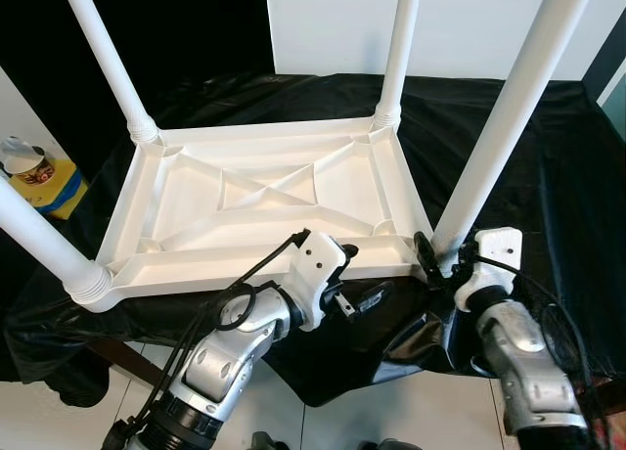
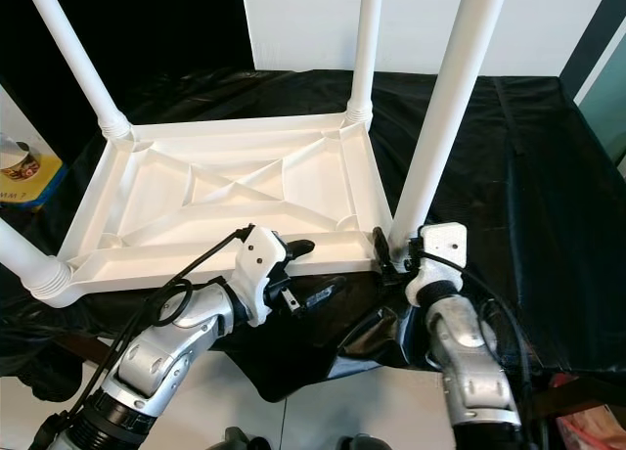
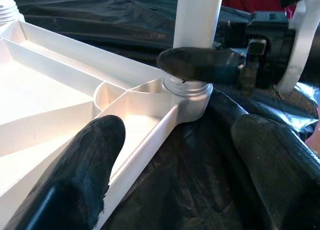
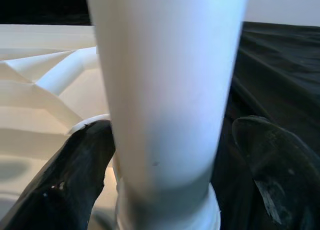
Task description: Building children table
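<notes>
A white plastic children's table [image 1: 264, 191] lies upside down on a black cloth [image 1: 558, 176], with its legs standing up from the corners. My right gripper [image 1: 435, 257] is at the base of the front right leg [image 1: 509, 108]. It is open, one finger [image 4: 75, 180] touching the leg and the other finger [image 4: 272, 165] a little apart. My left gripper [image 1: 364, 274] is open at the table's front rim [image 3: 150, 135], one finger [image 3: 95, 155] over the underside and the other finger [image 3: 270, 160] over the cloth, a short way left of that leg.
The other legs stand at the back left [image 1: 108, 59], back right [image 1: 399, 49] and front left [image 1: 39, 240]. A yellow container [image 1: 39, 181] sits off to the left. A white wall [image 1: 460, 24] is behind; tiled floor [image 1: 391, 411] lies below the cloth's front edge.
</notes>
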You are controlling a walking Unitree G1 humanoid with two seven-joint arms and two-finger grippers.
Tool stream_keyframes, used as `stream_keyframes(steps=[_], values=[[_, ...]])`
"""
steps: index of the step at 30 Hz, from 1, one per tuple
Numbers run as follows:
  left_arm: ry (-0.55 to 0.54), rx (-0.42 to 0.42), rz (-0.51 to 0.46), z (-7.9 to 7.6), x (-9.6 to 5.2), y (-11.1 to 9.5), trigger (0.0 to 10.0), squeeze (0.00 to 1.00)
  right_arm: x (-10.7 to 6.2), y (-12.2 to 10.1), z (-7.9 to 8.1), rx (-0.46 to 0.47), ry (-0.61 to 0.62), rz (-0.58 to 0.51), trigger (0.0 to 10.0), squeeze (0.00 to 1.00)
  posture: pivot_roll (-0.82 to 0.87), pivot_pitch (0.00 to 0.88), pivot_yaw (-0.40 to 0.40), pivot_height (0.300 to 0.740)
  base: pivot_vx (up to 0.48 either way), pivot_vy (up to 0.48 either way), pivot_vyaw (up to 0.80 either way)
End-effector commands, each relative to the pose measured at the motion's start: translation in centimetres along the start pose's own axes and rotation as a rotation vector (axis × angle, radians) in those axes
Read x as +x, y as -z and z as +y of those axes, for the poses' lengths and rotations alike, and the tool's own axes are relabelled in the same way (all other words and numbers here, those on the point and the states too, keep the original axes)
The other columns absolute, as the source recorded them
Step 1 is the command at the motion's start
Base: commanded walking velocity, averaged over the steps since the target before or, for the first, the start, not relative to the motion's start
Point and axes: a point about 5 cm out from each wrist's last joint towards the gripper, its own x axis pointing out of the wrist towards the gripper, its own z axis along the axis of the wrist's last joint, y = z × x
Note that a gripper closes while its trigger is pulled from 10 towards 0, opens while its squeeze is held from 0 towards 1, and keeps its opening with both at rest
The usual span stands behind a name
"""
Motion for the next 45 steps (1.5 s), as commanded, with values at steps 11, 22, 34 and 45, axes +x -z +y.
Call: stream_keyframes(steps=[11, 22, 34, 45], values=[[0.046, -0.002, 0.006, -0.4, -0.1, 0.0, 10.0, 0.00, 1.1, 0.4, -0.3, -0.047, -0.276, 0.056, 10.0, 0.00, -0.12, 0.100, 0.028, 0.740, 0.000, 0.000, 0.00], [0.026, 0.003, 0.005, 0.0, -0.2, -0.2, 10.0, 0.00, 2.8, 1.1, -0.8, -0.103, -0.398, 0.109, 3.8, 0.00, -0.11, 0.105, 0.029, 0.740, 0.000, 0.000, 0.00], [0.025, 0.002, 0.006, 0.0, -0.3, -0.2, 10.0, 0.00, 3.0, 2.1, -0.3, -0.088, -0.325, 0.133, 2.9, 0.00, -0.11, 0.112, 0.029, 0.740, 0.000, 0.000, 0.00], [0.024, -0.004, 0.005, -0.2, -0.2, -0.1, 10.0, 0.00, 2.7, 2.5, 1.2, 0.022, -0.003, 0.102, 10.0, 0.00, -0.11, 0.115, 0.027, 0.740, 0.000, 0.000, 0.00]])
